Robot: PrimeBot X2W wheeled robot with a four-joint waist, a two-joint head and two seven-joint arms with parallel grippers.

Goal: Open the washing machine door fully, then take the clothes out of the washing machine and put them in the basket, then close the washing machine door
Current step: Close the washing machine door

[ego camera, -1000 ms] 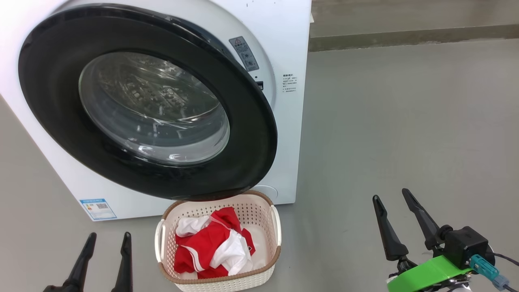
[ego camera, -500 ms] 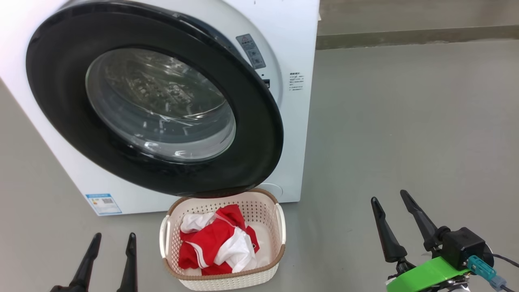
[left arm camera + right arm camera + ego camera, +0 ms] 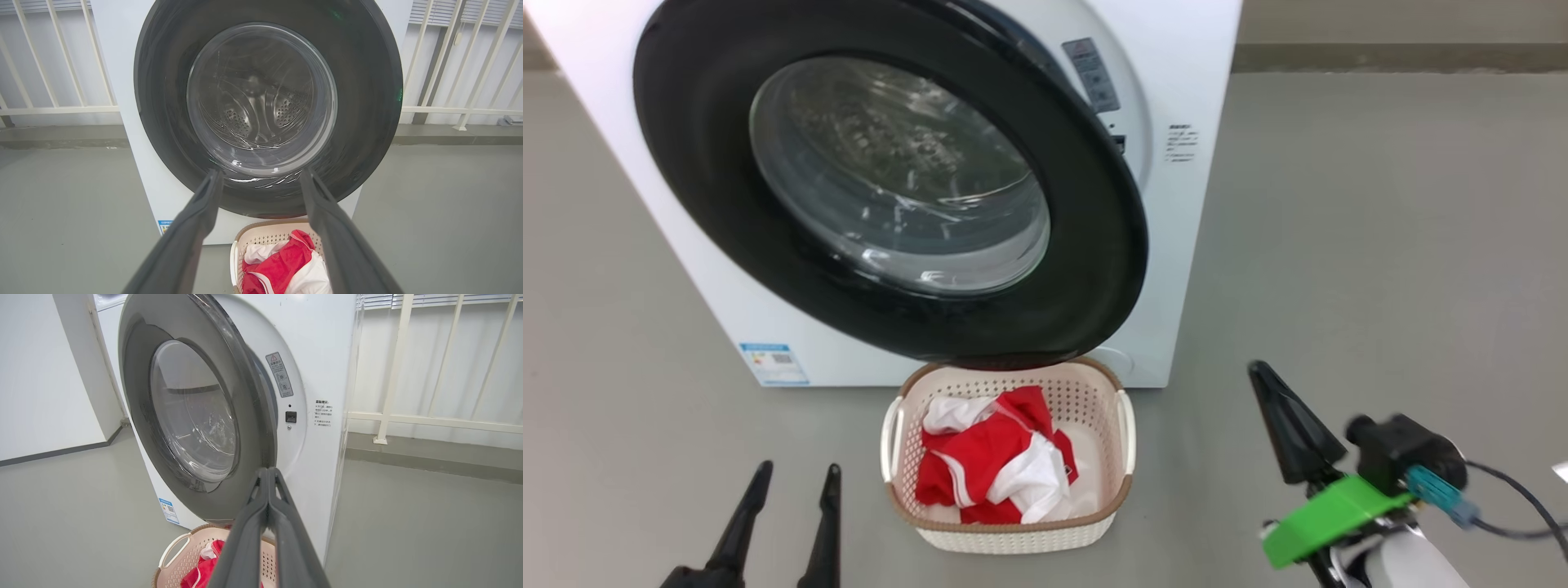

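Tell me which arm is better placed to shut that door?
Right, probably: the right fingers, pressed together, point at the free edge of the ajar washing machine door; the left fingers sit open nearer its hinge side.

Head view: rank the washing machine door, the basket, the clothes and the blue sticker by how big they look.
1. washing machine door, by far the largest
2. basket
3. clothes, lying inside the basket
4. blue sticker, the smallest

The gaps are plain, so nearness to the camera does not put the order in doubt.
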